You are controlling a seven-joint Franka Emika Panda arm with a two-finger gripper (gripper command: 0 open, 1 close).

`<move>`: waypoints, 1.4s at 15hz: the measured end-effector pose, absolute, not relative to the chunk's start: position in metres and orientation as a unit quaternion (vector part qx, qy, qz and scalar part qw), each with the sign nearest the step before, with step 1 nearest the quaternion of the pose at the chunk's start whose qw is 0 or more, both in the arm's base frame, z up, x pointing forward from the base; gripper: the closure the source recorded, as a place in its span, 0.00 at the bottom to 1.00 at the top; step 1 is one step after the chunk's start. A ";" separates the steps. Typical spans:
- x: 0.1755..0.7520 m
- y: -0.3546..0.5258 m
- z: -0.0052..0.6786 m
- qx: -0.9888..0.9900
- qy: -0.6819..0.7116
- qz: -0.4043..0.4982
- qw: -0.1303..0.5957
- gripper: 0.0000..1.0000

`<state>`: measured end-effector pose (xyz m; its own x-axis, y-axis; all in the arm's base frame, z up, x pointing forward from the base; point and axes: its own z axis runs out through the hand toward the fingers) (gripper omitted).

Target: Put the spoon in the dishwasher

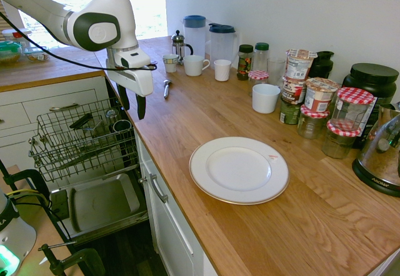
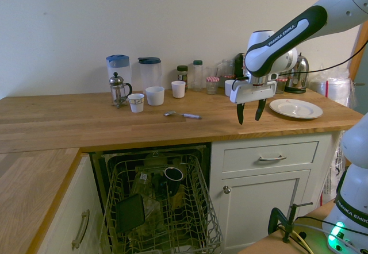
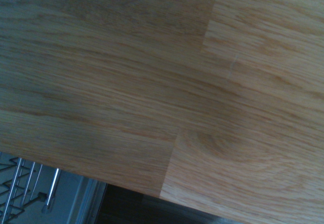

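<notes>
Wood covers the whole worktop (image 2: 86, 122), and the things sit on it in a row. Going left to right in the second outside view, first come two jugs (image 2: 135, 73) and a small coffee press (image 2: 118, 89) by the wall, likely kept back there out of the way. Next are a few white cups (image 2: 154, 95). Just in front of the cups lies the spoon (image 2: 181, 115), flat on the wood, with nothing touching it. Under that part of the worktop the dishwasher (image 2: 158, 208) is open, and its wire rack (image 2: 121, 185) is pulled out, so it looks ready to take the spoon. Further right the gripper (image 2: 248, 118) hangs over the front edge of the worktop, fingers spread apart and pointing down, holding nothing. It is well apart from the spoon. Last comes a white plate (image 2: 295, 108).

I think the arm must first go over to the spoon.
</notes>
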<state>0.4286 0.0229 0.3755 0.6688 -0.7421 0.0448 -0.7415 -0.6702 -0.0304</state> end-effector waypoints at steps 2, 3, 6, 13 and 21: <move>0.428 0.023 0.374 -0.912 0.409 -0.022 0.006 0.00; 0.430 0.023 0.376 -0.912 0.408 -0.023 0.007 0.00; 0.456 0.036 0.391 -0.922 0.385 -0.044 0.004 0.00; 0.574 0.080 0.416 -0.955 0.285 -0.088 0.006 0.00; 0.632 0.141 0.405 -0.978 0.185 -0.077 0.050 0.00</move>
